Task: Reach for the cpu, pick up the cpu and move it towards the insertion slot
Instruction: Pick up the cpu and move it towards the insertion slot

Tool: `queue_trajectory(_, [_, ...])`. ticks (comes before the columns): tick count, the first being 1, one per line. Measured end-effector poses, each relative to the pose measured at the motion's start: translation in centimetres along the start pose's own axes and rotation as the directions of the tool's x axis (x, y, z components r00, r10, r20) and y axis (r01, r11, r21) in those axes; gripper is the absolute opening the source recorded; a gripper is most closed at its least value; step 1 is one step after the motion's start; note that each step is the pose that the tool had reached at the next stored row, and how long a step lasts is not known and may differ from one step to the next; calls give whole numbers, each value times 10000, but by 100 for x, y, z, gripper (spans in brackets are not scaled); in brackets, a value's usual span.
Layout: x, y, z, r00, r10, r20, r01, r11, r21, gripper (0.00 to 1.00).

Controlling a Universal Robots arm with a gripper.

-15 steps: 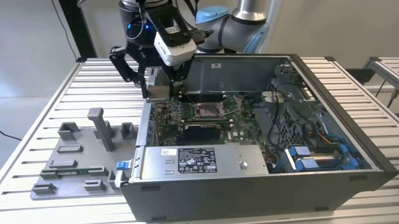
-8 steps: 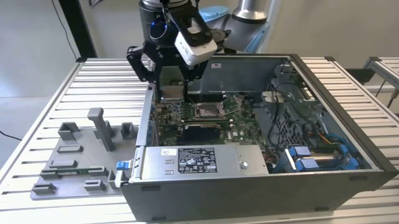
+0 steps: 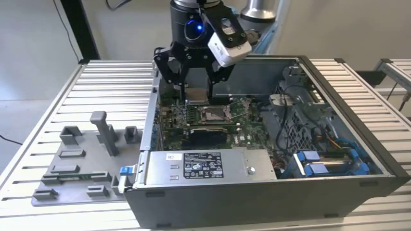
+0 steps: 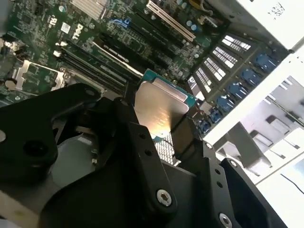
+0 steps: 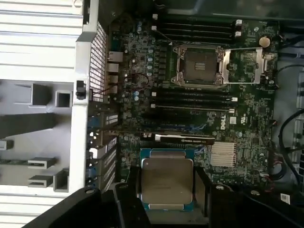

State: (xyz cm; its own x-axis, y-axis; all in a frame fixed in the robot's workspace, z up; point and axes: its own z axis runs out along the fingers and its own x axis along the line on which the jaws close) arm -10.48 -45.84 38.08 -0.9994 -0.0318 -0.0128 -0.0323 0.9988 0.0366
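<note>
We see our gripper point(image 5: 166, 209) at the bottom centre of the first wrist view, closed on the cpu point(image 5: 167, 183), lifted over the green board. The insertion slot point(image 5: 198, 65), upper centre, sits unfilled; pickup looks done, carrying remains.

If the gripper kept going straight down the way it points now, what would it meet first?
Probably the green circuit board behind the insertion slot, not the slot itself. The gripper, jaws shut on the cpu, hangs above the board short of the socket, though depth is hard to judge.
</note>
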Motion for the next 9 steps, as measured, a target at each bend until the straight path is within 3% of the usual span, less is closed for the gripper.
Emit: queue_trajectory(9, [-406, -13, 5, 10000, 1, 0, -1, 10000, 0, 0])
